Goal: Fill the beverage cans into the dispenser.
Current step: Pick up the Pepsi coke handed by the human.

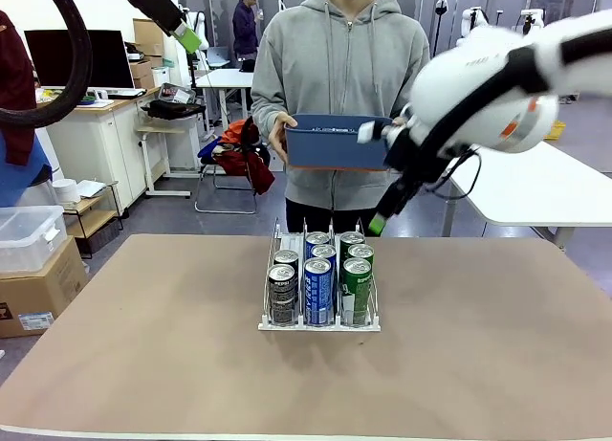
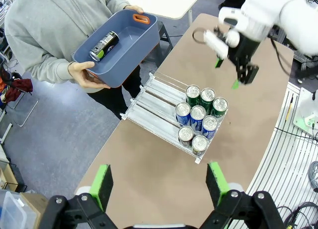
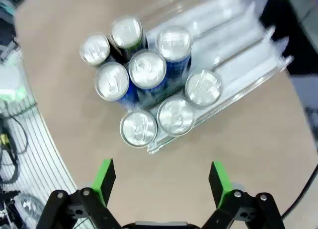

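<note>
In the front view my right arm [image 1: 497, 87] is blurred, and at its tip I make out just one green pad [image 1: 377, 224]; the other finger I cannot tell. My left arm [image 1: 153, 6] runs out of the top edge. The blue bin [image 1: 335, 143] shows only its wall there, hiding what lies inside. The front beverage cans [image 1: 318, 288] cover most of those behind. From my right wrist the dispenser [image 3: 238, 45] blurs into white streaks and no can's print is readable. From my left wrist, the lettering on the dark can [image 2: 104, 45] in the bin is too small to read, and the bottom edge cuts off my left gripper [image 2: 161, 182].
</note>
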`<act>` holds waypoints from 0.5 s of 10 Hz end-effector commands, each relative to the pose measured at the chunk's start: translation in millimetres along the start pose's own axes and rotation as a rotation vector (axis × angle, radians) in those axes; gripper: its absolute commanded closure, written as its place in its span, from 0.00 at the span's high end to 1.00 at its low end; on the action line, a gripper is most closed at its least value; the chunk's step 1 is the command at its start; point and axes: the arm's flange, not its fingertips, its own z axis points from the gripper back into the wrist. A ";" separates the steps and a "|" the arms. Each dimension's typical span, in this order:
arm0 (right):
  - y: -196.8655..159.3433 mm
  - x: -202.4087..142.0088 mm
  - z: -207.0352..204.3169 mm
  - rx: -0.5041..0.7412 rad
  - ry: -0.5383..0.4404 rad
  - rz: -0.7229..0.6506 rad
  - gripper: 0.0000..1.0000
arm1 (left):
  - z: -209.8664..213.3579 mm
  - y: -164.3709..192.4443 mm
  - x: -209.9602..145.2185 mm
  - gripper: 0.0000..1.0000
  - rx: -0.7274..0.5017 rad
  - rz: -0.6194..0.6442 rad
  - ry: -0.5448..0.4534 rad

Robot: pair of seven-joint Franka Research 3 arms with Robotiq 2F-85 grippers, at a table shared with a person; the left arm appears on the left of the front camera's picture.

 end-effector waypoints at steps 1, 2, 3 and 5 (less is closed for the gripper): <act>-18.0 -29.2 44.5 0.103 -0.153 0.048 1.00 | 0.6 0.5 -1.9 1.00 -0.004 0.003 -0.001; -26.8 -31.9 58.5 0.129 -0.146 0.028 1.00 | 0.6 0.5 -1.9 1.00 -0.004 0.003 -0.001; -34.6 -32.2 66.4 0.141 -0.140 0.026 1.00 | 0.6 0.5 -1.9 1.00 -0.004 0.003 -0.001; -41.2 -31.8 66.4 0.142 -0.127 -0.016 1.00 | 0.6 0.5 -1.9 1.00 -0.004 0.003 -0.001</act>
